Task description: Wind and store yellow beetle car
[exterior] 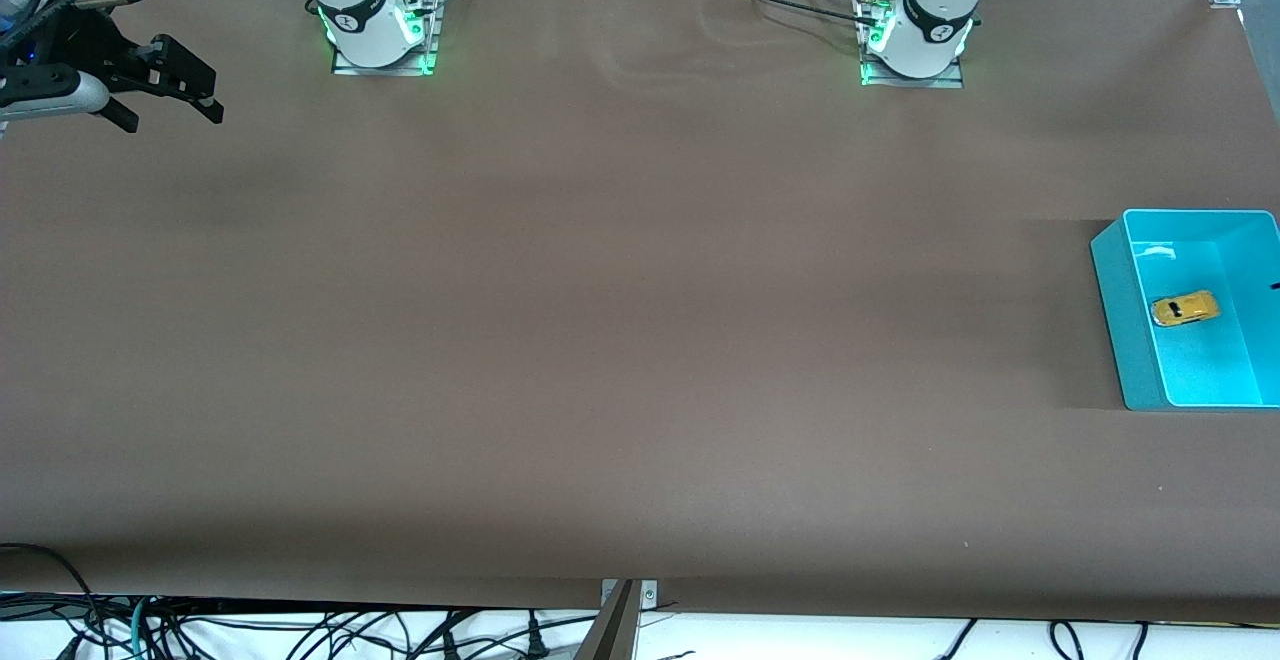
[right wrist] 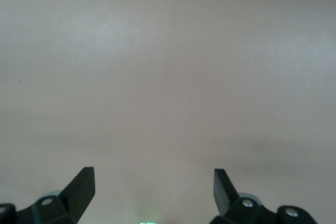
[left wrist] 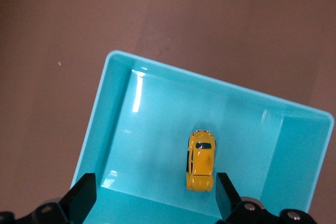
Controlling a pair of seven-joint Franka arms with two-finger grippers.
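One wide brown tabletop (exterior: 600,340) is seen spreading across the whole front view, its surface mostly bare, with faint creases near the arms' bases. Two white Franka arm bases are fixed along its edge farthest from the front camera, each ringed with green light.

Toward the left arm's end of the tabletop, an open rectangular turquoise plastic bin (exterior: 1122,330) is set down, partly cut off by the edge of the front view. In the left wrist view its rim (left wrist: 157,69) and pale inner walls are shown from above.

The right end effector (exterior: 170,100) is seen in the air over the right arm's end of the tabletop, near the edge farthest from the front camera, where the right arm waits. Its black fingers (right wrist: 81,184) are spread wide apart in the right wrist view, with only bare brown surface between them.

The left end effector (left wrist: 155,195) is not seen in the front view; in the left wrist view it is held over the turquoise bin, its fingers (left wrist: 84,195) parted wide and nothing gripped between them.

The tiny bright yellow beetle-shaped toy car (exterior: 1185,308) is found inside the bin, resting upright on its floor, apart from the walls. In the left wrist view the car (left wrist: 201,161) is shown from above, with dark windows, lying below the open fingers and nearer to one of them.
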